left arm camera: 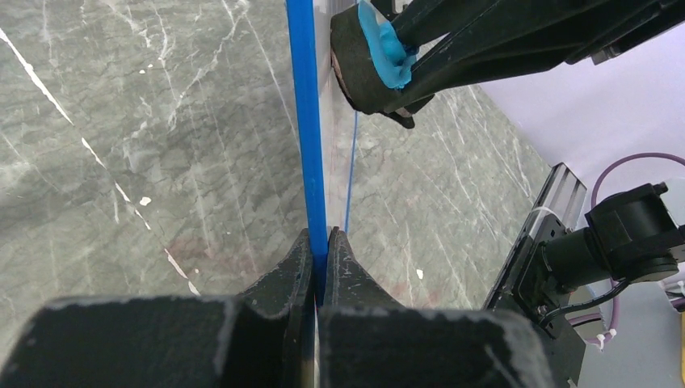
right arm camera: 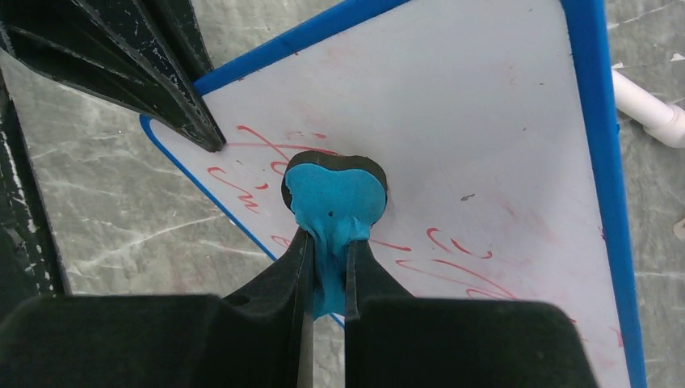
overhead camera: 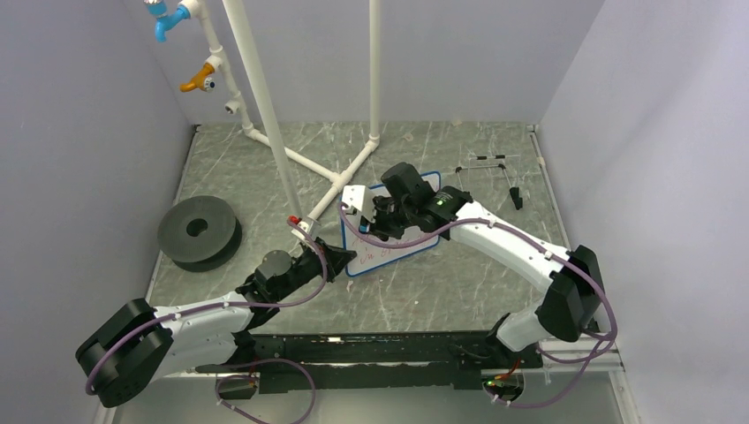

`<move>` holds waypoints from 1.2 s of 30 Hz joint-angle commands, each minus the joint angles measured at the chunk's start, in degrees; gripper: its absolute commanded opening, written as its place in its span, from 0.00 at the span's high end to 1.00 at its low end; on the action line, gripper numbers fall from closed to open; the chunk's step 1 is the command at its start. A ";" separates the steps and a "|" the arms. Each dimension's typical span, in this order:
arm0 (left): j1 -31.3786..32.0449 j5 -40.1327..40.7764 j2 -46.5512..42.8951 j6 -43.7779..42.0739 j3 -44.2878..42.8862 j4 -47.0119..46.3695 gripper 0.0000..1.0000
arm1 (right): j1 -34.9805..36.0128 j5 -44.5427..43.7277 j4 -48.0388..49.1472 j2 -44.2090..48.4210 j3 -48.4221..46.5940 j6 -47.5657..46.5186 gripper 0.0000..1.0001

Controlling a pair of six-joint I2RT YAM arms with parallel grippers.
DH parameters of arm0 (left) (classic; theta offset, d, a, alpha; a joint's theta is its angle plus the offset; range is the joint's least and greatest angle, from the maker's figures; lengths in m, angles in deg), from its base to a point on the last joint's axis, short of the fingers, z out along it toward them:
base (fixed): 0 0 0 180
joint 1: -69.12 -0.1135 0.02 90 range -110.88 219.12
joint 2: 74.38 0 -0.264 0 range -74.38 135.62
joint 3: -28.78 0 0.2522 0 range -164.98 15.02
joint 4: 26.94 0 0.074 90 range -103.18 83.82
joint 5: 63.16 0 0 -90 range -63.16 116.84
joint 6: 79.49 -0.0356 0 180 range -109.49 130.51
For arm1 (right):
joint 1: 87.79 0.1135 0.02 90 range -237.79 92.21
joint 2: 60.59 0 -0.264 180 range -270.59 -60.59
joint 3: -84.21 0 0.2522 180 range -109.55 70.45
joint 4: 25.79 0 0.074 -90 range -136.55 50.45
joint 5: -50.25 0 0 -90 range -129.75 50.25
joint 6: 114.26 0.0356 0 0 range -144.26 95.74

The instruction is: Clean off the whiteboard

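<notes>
The whiteboard [overhead camera: 382,254] is held up, tilted, over the middle of the table, white with a blue rim [left arm camera: 307,121]. Red handwriting [right arm camera: 460,263] covers its lower part. My left gripper [overhead camera: 334,262] is shut on the board's near-left rim, which is pinched between its fingers [left arm camera: 321,242]. My right gripper [overhead camera: 378,221] hovers over the board, shut [right arm camera: 327,246] on a blue eraser [right arm camera: 335,190] with a black felt pad. The pad presses on the board among the red lines. The left wrist view shows the eraser [left arm camera: 373,56] against the board's face. Much of the board is hidden under the right arm in the top view.
A white pipe frame [overhead camera: 265,115] stands at the back and carries blue [overhead camera: 168,18] and orange [overhead camera: 199,82] fittings. A dark grey ring [overhead camera: 199,231] lies at the left. A thin black wire stand [overhead camera: 495,172] sits at the back right. Walls close in on both sides.
</notes>
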 commanded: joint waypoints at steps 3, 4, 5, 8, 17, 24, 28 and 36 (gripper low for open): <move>1.03 -6.47 -0.73 -4.36 -0.77 -3.67 1.00 | -4.05 -1.52 4.51 -0.69 -3.66 4.40 1.00; 1.02 -6.57 -0.72 -4.52 -0.76 -3.76 1.00 | -5.40 -2.91 5.44 -0.50 -3.37 5.10 1.00; 1.04 -6.70 -0.73 -4.77 -0.74 -3.81 1.00 | -6.49 -4.99 6.30 -0.17 -2.87 5.52 1.00; 1.09 -6.99 -0.37 -5.32 -0.94 -3.60 1.00 | -8.04 -7.25 8.32 1.45 0.40 4.94 1.00; 0.69 -7.28 0.94 -5.56 -0.99 -4.49 1.00 | -3.66 3.79 3.32 1.51 4.88 -3.00 1.00; 0.24 -8.48 1.82 -5.25 -0.92 -5.26 1.00 | -3.99 6.17 1.62 -0.40 -0.10 -0.81 1.00; 0.24 -8.16 1.88 -4.33 0.03 -6.35 1.00 | -7.68 1.94 5.02 0.83 -0.59 3.02 1.00; 0.24 -8.93 2.36 -2.73 0.53 -7.97 1.00 | -8.21 1.98 6.67 3.95 5.74 -0.37 1.00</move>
